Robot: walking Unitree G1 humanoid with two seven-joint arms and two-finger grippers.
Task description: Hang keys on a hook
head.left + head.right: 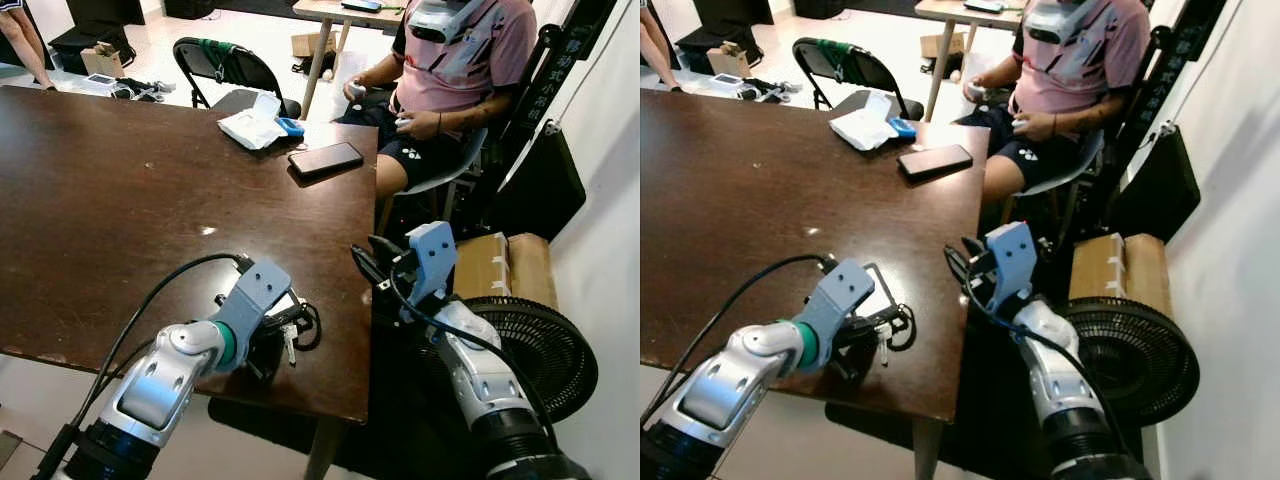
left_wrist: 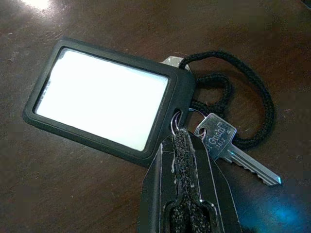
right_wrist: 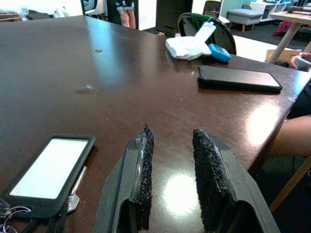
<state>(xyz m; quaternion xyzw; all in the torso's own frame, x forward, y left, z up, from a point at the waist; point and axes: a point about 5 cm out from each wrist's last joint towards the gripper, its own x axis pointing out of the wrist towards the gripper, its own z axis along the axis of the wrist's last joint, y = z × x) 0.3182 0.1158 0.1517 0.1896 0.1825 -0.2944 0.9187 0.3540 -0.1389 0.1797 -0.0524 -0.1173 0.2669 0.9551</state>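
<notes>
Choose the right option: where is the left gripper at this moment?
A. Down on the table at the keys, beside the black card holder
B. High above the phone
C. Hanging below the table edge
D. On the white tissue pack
A: the left gripper sits with its fingers together at the key ring, next to the silver key and the black card holder on the brown table.
</notes>
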